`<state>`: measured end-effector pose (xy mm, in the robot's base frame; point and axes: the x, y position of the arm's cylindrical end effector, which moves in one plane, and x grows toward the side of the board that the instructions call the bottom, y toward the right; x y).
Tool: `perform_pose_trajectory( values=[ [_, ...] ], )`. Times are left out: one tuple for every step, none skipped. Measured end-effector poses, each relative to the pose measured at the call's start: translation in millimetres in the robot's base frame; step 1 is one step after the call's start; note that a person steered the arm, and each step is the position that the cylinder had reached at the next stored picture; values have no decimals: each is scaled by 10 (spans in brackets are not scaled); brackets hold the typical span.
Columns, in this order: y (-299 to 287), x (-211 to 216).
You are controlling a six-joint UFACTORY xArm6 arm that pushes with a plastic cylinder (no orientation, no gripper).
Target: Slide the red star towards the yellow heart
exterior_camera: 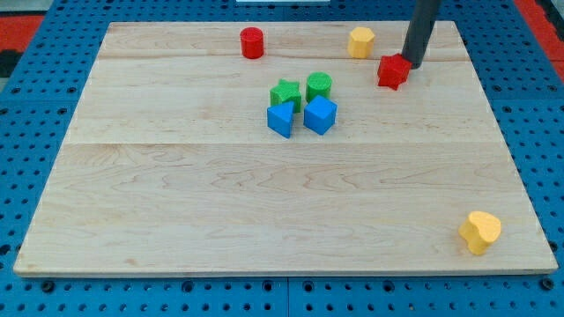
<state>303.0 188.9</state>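
The red star (393, 71) lies near the view's top right on the wooden board (220, 211). My tip (411, 64) is right against the star's upper right side, touching or nearly touching it. The yellow heart (479, 232) lies far off at the view's bottom right corner of the board, well below the star.
A red cylinder (252, 42) and a yellow hexagon-like block (360, 41) sit along the top edge. A cluster left of the star holds a green star (285, 92), a green cylinder (319, 86), a blue triangular block (280, 119) and a blue cube (320, 114).
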Motion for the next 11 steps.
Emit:
perform_pose_trajectory(
  values=[
    [7,-160],
    [-22,-414],
    [-137,-576],
    [-410,-529],
    [-459,-511],
    [-501,-511],
    [-501,-511],
    [-500,-410],
    [-474,-188],
    [-152,-1],
    [-90,187]
  ],
)
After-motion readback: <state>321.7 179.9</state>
